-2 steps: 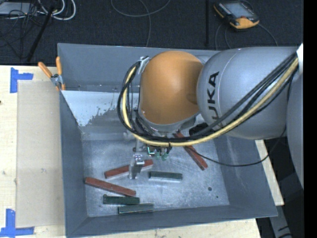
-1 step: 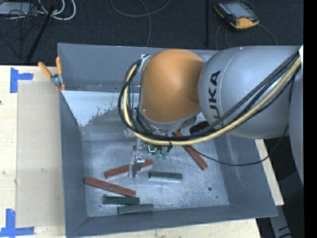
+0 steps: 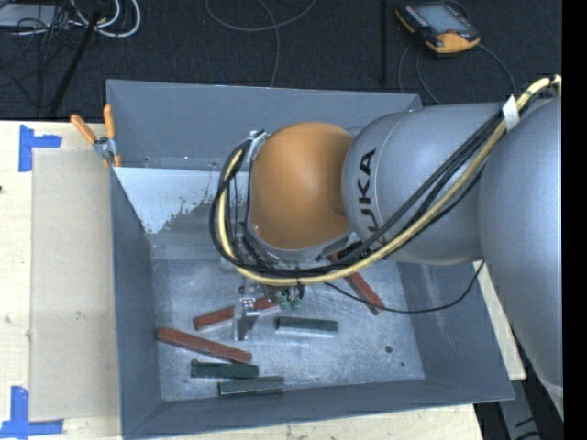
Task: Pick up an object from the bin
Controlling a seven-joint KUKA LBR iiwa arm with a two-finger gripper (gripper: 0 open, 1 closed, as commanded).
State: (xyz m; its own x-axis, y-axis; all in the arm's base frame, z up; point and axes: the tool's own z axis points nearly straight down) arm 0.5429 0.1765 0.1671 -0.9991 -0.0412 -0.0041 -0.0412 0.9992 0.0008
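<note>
Closest to you, the arm's orange cover (image 3: 298, 186) hangs above the gripper (image 3: 247, 319), which is down over a flat red-brown bar (image 3: 215, 319) lying mid-floor in the bin (image 3: 133, 337). You cannot tell whether it is open or closed. Expect that bar to be light, stiff and thin, and likely to skid on bare metal, so take it across its narrow width near the middle. A dark green bar (image 3: 307, 325) lies just beside it. Otherwise the floor is flat, with room around.

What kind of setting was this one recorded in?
Probably a robotics lab: a KUKA arm reaching into a grey metal bin of sticks, with cables and an orange handheld device on the dark surface behind.
</note>
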